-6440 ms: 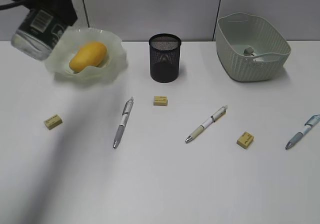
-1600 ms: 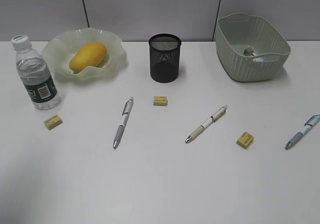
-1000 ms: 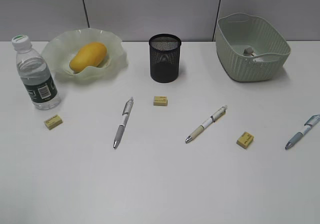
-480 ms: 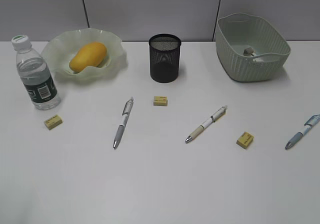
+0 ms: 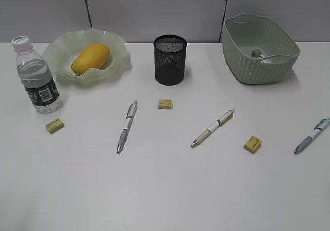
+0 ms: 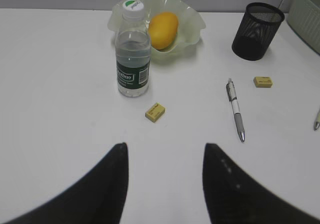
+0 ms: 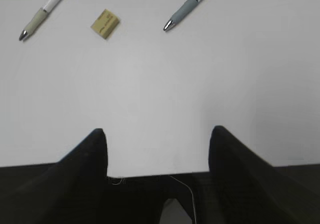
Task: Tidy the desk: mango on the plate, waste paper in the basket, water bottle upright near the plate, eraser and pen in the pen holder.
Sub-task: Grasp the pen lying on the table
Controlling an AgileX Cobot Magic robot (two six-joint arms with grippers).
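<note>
The left gripper (image 6: 164, 184) is hanging high over the near part of the table (image 5: 165, 190) with its fingers (image 6: 107, 184) spread and holding nothing, and straight ahead of them, beyond the gap, a yellow eraser (image 6: 155, 112) is lying flat and slightly skewed. The water bottle (image 6: 132, 49) is standing upright directly behind that eraser, and behind it again the mango (image 6: 163, 23) is sitting in the plate (image 6: 192, 21), so those steps look done. Ahead and to the right of these fingers a grey pen (image 6: 235, 110) is lying with its long axis running nearly away from them, tip toward them; past it a second eraser (image 6: 263, 81) is sitting in front of the pen holder (image 6: 257, 24). The right gripper (image 7: 157, 159) is also empty, fingers (image 7: 90, 159) parted over the table's near edge; ahead to their left a third eraser (image 7: 105, 23) and a beige pen (image 7: 45, 11) are lying, and ahead a blue-grey pen (image 7: 187, 6), slanted away to the right. The right arm seems nearer its eraser, with nothing in the way. The waste paper (image 5: 257, 52) appears to be resting in the basket (image 5: 278, 68), though it is small and hard to make out.
</note>
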